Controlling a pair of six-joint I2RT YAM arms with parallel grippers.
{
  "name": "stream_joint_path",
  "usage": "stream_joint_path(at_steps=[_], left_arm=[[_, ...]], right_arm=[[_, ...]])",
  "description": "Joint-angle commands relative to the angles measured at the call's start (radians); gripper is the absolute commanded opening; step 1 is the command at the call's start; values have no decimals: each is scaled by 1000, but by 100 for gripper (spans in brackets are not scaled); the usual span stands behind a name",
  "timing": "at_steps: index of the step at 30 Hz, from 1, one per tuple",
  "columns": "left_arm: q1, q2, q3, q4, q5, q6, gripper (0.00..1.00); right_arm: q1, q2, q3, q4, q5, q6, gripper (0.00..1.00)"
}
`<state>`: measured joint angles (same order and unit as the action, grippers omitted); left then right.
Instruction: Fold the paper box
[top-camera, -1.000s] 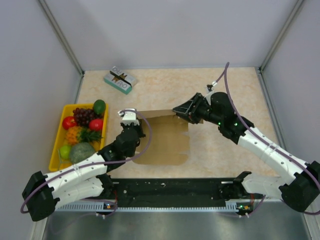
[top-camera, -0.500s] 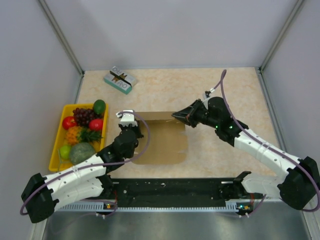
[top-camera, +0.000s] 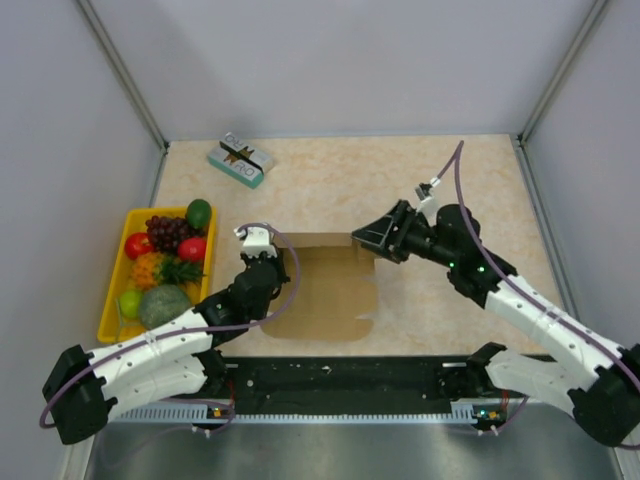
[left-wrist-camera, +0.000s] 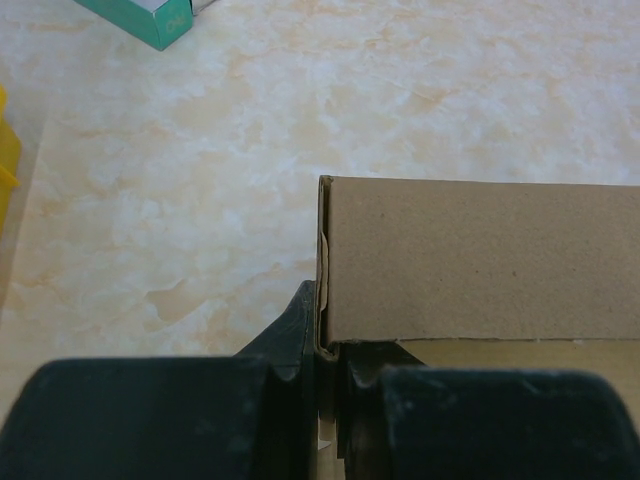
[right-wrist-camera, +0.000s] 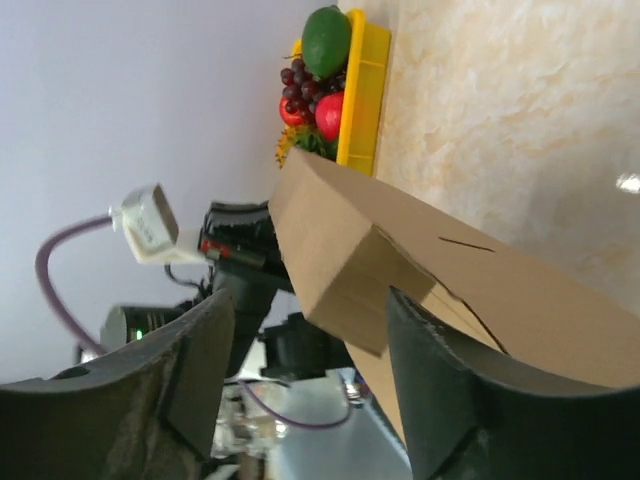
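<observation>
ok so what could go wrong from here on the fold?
1. The right gripper is open, astride the far right corner of the paper box. Only the left gripper pinches it, at the left wall, so the raised walls may spring flat.
2. Closing there could crush the corner rather than crease it.
3. With one thin-wall pinch, a push from the right might swing the box toward the yellow tray.

paper box (top-camera: 330, 290): 1, centre of frame
teal-and-white box (top-camera: 241, 160): 1, upper left
yellow tray (top-camera: 110, 290): 1, left side
red fruits (top-camera: 138, 244): 2, in tray
grape bunch (top-camera: 168, 232): 1, in tray
other fruit pieces (top-camera: 163, 305): about 5, in tray
arms (top-camera: 150, 352): 2, lower left and lower right
</observation>
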<state>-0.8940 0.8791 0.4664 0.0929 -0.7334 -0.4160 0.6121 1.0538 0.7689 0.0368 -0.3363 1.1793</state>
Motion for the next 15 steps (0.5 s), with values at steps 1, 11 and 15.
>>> stream_joint_path(at_steps=[1, 11, 15], left_arm=[[-2, -23, 46, 68, -23, -99, 0], [-3, -29, 95, 54, -11, -69, 0], [-2, -31, 112, 36, -26, -53, 0]], right_arm=[[-17, -191, 61, -290, 0, -321, 63], [70, -282, 119, -552, 218, -497, 34], [123, -230, 158, -566, 357, -480, 39]])
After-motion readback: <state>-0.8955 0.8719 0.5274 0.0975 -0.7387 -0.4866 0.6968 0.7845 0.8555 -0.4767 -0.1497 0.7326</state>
